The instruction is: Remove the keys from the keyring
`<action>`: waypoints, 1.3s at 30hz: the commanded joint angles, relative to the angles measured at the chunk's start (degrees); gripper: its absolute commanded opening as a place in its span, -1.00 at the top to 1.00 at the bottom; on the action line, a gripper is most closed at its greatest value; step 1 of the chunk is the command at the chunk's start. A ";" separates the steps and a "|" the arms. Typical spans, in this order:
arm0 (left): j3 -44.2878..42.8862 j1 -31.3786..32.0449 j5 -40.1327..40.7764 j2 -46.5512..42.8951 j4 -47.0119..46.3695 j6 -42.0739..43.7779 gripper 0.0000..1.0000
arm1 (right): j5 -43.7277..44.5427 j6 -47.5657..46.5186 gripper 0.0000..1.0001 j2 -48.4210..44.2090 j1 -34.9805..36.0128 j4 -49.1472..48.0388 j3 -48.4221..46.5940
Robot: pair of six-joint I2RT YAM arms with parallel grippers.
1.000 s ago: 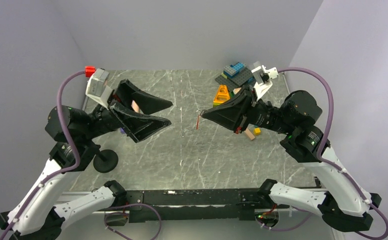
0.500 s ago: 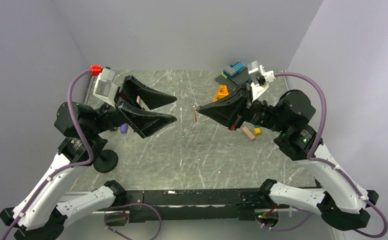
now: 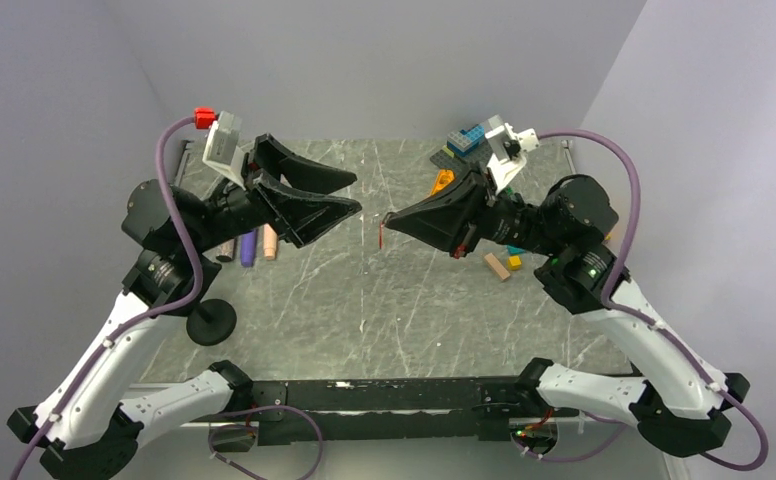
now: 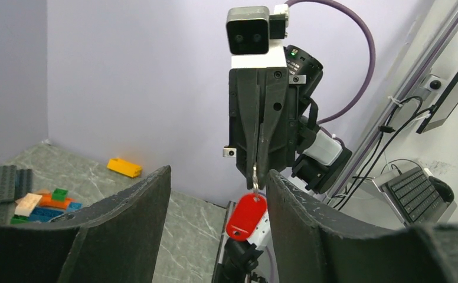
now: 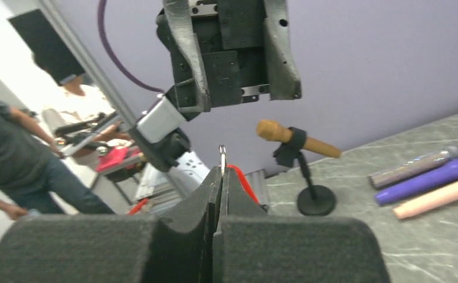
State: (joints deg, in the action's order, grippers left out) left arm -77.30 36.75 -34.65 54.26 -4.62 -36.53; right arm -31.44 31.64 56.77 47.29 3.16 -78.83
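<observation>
Both still high, left gripper (image 3: 356, 193) nearer right gripper (image 3: 390, 220) pinching keyring (image 3: 381, 237).

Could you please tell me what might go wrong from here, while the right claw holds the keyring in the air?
1. The right claw pinches the keyring only by its thin ring, at the very tips, so it may slip and drop.
2. It dangles free, so the open left claw could miss it or bump the right claw.
</observation>
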 commanded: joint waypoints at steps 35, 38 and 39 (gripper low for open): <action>-5.47 -2.78 -5.33 -0.56 5.81 -5.68 -0.20 | -25.20 63.95 1.00 16.52 -12.07 -74.03 9.42; -5.09 -2.75 -5.57 -0.47 5.07 -6.05 -0.17 | -25.30 64.17 1.00 16.76 -12.09 -74.55 9.26; -4.94 -2.74 -5.71 -0.47 5.07 -6.15 -0.17 | -25.29 64.38 1.00 16.93 -12.13 -74.81 9.22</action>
State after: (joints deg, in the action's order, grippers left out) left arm -82.24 34.30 -39.22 53.87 2.00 -41.54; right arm -56.12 96.38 73.93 35.22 -68.62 -66.98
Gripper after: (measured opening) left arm 0.591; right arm 0.014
